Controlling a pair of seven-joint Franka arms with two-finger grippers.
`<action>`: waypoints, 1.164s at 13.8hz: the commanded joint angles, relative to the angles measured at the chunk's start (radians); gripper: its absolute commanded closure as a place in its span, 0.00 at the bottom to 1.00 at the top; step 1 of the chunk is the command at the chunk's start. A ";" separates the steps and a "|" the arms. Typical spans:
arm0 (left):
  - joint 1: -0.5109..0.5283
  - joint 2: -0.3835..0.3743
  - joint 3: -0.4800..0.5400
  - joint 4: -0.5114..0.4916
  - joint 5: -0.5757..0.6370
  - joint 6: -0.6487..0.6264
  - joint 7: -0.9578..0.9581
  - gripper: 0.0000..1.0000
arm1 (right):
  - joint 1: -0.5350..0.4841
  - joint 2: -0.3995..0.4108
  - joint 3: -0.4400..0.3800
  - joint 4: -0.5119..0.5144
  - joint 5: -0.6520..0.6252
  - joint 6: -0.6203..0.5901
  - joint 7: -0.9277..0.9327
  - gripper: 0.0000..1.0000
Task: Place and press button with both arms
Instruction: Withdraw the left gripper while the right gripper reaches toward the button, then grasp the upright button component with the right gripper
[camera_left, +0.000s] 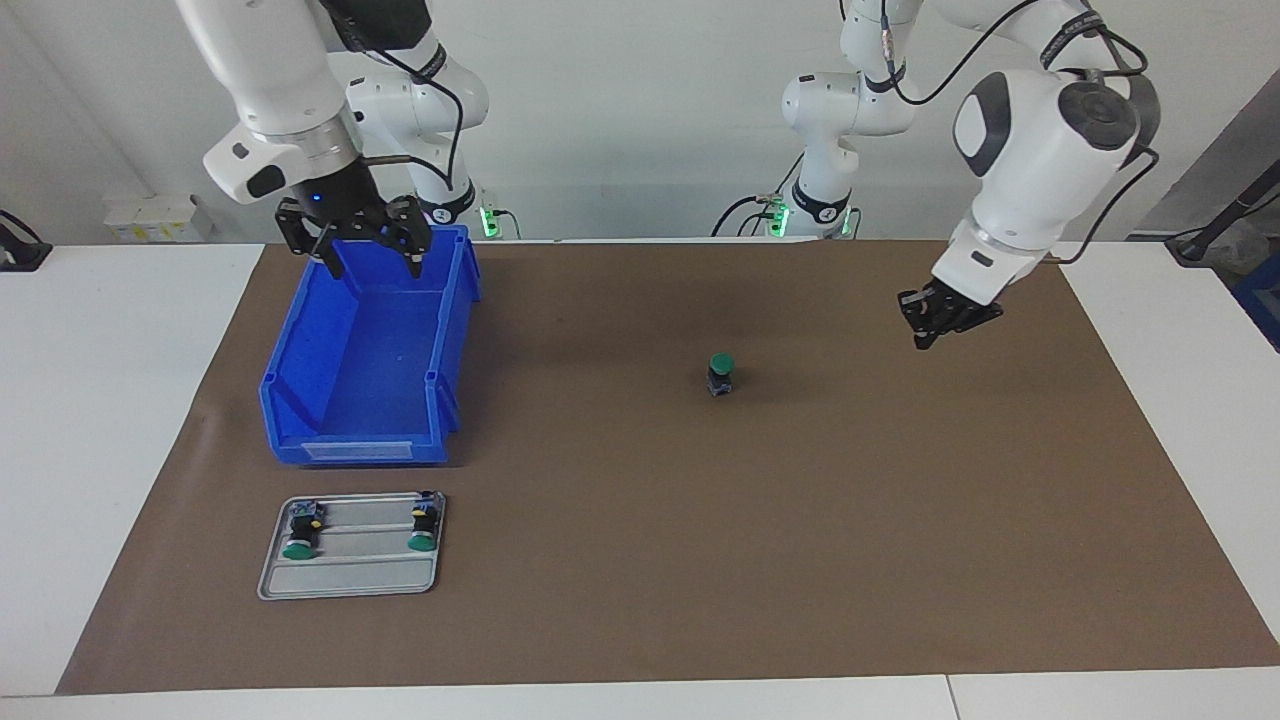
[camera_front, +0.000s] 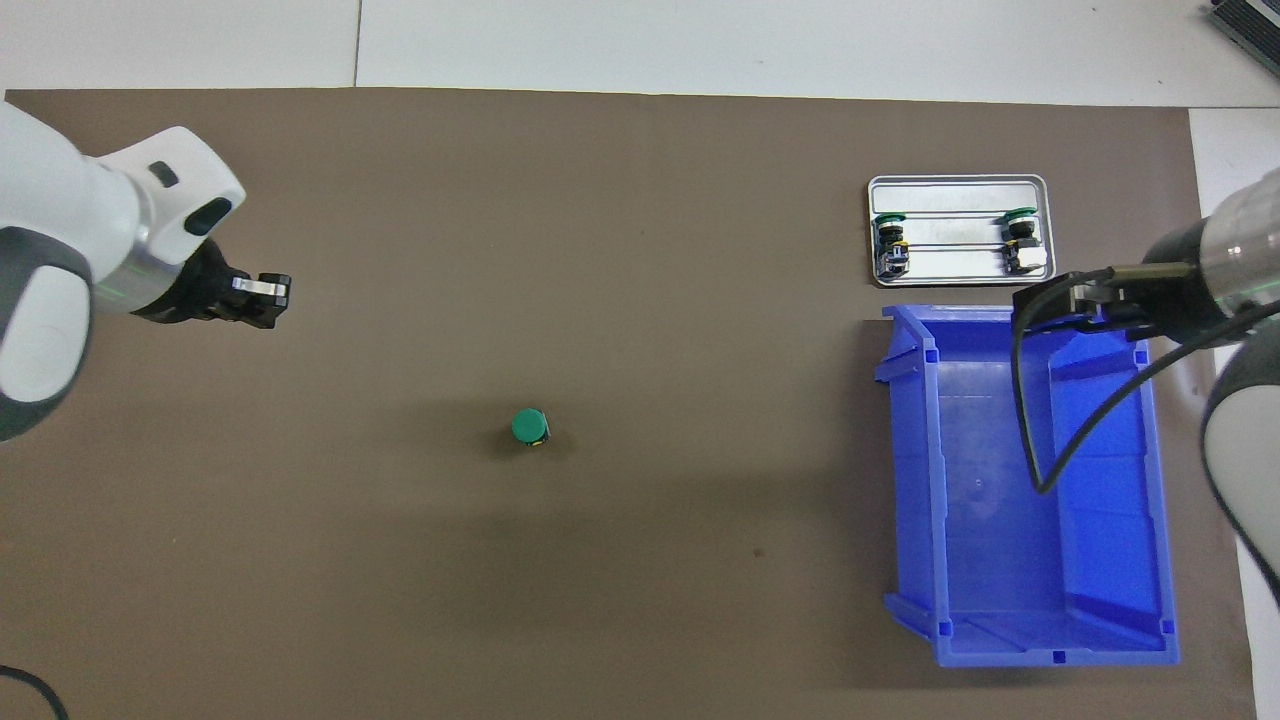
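button (camera_left: 721, 372): standing upright on the brown mat (camera_left: 640, 560), green cap up, near the table's middle, toward the left arm's end, nothing touching it
left gripper (camera_left: 928, 325): hanging over bare mat at the left arm's end, well apart from the button; fingers looking together, holding nothing
right gripper (camera_left: 372, 255): hovering over the blue bin (camera_left: 350, 440), at its end nearer the metal tray; fingers spread apart, holding nothing
metal tray (camera_left: 350, 580): sitting just beside the bin, farther from the robots, carrying two spare buttons (camera_left: 302, 530) lying on their sides
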 joint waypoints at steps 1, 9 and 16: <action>0.021 0.028 -0.015 0.149 0.041 -0.155 0.018 1.00 | 0.082 -0.034 0.003 -0.099 0.012 0.112 0.103 0.03; 0.008 0.008 -0.015 0.139 0.030 -0.147 0.014 0.00 | 0.381 0.157 0.003 -0.104 -0.003 0.362 0.443 0.03; 0.008 -0.034 -0.015 0.034 0.030 -0.067 0.005 0.00 | 0.518 0.341 0.003 -0.090 -0.005 0.606 0.550 0.05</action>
